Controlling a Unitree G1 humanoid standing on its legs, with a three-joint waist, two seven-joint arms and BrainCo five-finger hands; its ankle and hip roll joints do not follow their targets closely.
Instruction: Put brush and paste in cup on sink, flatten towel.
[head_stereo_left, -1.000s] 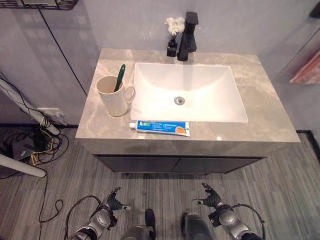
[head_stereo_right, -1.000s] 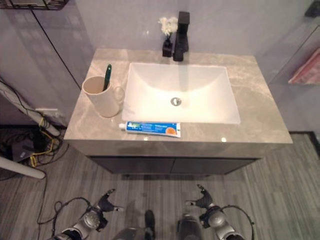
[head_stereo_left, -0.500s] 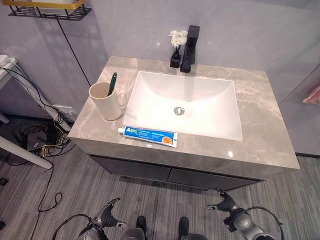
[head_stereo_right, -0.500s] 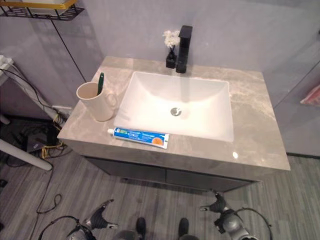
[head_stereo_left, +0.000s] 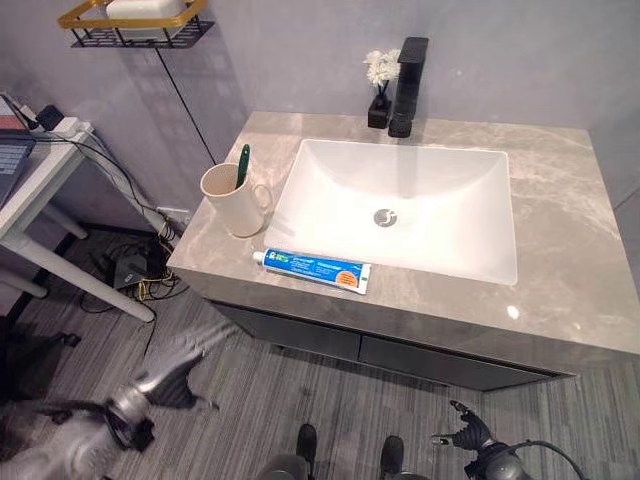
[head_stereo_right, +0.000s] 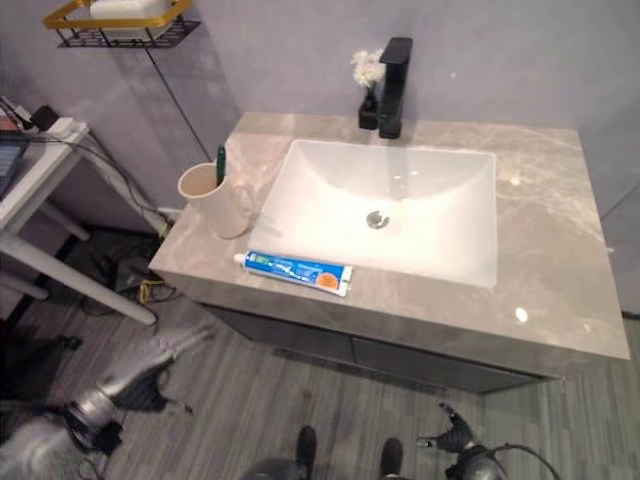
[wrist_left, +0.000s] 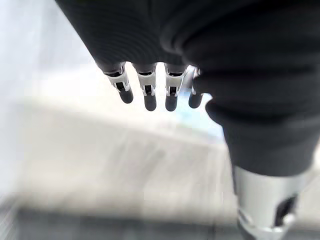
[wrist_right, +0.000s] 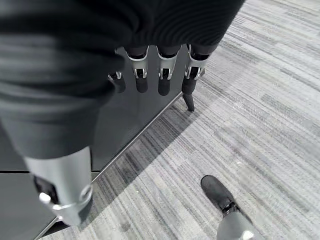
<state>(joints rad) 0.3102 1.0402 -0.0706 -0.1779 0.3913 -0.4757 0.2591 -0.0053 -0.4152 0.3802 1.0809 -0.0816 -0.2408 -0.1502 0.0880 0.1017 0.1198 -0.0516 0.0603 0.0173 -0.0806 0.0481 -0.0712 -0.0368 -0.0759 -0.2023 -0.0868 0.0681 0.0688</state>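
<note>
A cream cup (head_stereo_left: 233, 198) stands on the grey stone countertop (head_stereo_left: 570, 260), left of the white sink (head_stereo_left: 450, 180). A green toothbrush (head_stereo_left: 242, 165) stands in the cup. A blue and white toothpaste tube (head_stereo_left: 312, 269) lies flat along the counter's front edge, before the basin. My left hand (head_stereo_left: 165, 368) is raised below the counter's left front corner, fingers (wrist_left: 145, 92) straight and holding nothing. My right hand (head_stereo_left: 468, 435) hangs below counter height by the cabinet, its fingers (wrist_right: 165, 75) relaxed and empty.
A black faucet (head_stereo_left: 408, 85) and a small vase of white flowers (head_stereo_left: 378, 95) stand behind the basin. A gold-rimmed wall shelf (head_stereo_left: 130, 20) hangs at upper left. A white table (head_stereo_left: 50, 200) and floor cables (head_stereo_left: 130, 270) lie to the left. Dark cabinet fronts (head_stereo_left: 400, 350) sit under the counter.
The camera has shifted, so the whole vanity sits differently in view. My left hand has risen from lower down toward the counter's left front. My right hand stays low.
</note>
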